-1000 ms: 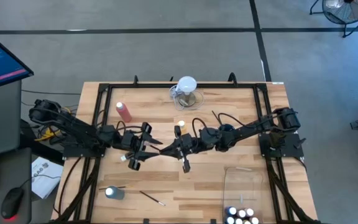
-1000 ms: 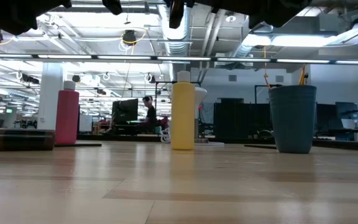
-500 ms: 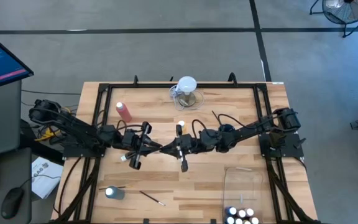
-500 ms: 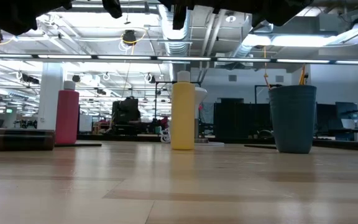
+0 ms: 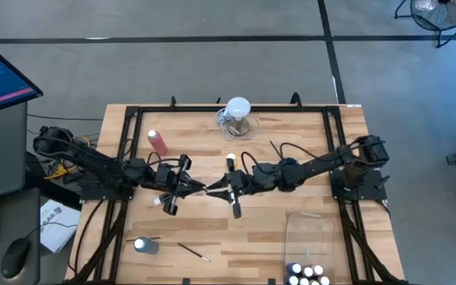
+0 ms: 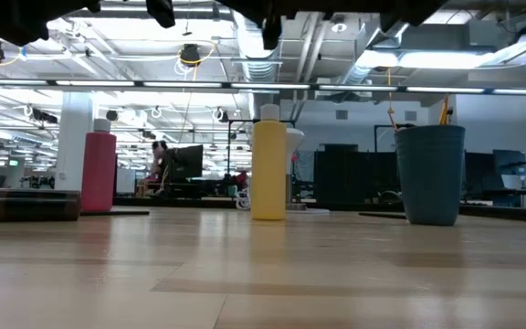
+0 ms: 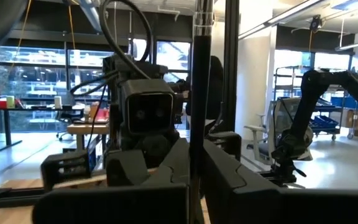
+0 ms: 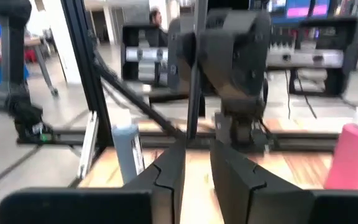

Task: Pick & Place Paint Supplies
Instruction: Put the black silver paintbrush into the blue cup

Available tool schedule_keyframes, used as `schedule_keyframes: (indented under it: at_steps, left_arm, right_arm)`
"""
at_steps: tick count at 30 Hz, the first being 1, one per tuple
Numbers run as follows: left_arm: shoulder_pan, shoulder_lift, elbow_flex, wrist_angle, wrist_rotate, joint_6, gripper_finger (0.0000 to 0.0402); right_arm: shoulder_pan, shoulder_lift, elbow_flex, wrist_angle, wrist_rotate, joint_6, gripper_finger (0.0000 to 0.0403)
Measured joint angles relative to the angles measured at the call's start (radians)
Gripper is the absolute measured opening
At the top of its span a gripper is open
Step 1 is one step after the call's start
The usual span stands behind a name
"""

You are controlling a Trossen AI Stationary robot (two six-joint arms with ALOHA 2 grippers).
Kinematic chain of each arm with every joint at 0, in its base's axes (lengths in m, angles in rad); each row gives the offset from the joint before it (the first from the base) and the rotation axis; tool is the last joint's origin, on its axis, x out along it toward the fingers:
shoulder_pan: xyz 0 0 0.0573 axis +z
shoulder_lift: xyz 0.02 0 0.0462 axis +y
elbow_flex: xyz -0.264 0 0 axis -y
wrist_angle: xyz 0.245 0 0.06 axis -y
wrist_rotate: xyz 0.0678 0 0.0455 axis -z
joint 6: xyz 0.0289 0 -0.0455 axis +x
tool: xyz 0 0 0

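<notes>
The small white-capped paint bottles (image 5: 307,275) below the clear container (image 5: 311,233) are cut by the picture's bottom edge.

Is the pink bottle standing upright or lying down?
Upright. The pink bottle stands on its base on the table, its sides vertical.

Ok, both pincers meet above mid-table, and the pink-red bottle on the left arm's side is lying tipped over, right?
Not quite. The pink-red bottle stands upright on its base, as the low view shows. The rest holds: the left pincer and the right pincer meet above mid-table, and the bottle is on the left arm's side.
</notes>
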Motion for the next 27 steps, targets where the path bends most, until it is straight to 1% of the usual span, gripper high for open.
schedule_keyframes:
  at_steps: [4, 6, 10, 16, 18, 23, 27]
  left_arm:
    - [0.0, -0.042, 0.0, -0.068, -0.002, 0.0, 0.0]
    - [0.0, -0.046, 0.0, -0.077, -0.002, -0.003, 0.0]
    - [0.0, -0.043, 0.0, -0.098, -0.002, -0.007, 0.0]
    - [0.011, -0.003, 0.01, -0.105, 0.013, -0.038, 0.0]
    - [0.011, 0.019, 0.02, -0.106, 0.034, -0.053, 0.0]
    - [0.007, 0.096, 0.053, -0.112, 0.104, -0.077, 0.0]
    - [0.006, 0.154, 0.084, -0.122, 0.202, -0.084, 0.0]
  right_arm:
    - [0.0, -0.084, 0.0, -0.159, 0.001, -0.008, 0.007]
    - [0.004, -0.129, 0.0, -0.248, 0.002, -0.012, 0.007]
    - [0.022, -0.182, 0.0, -0.333, 0.003, -0.05, 0.0071]
    - [0.073, -0.185, 0.0, -0.199, 0.002, -0.16, 0.0071]
    - [0.085, -0.182, 0.0, -0.161, 0.002, -0.204, 0.0071]
    - [0.094, -0.177, 0.0, -0.128, 0.002, -0.238, 0.0071]
    - [0.075, -0.177, 0.0, -0.126, 0.001, -0.214, 0.0071]
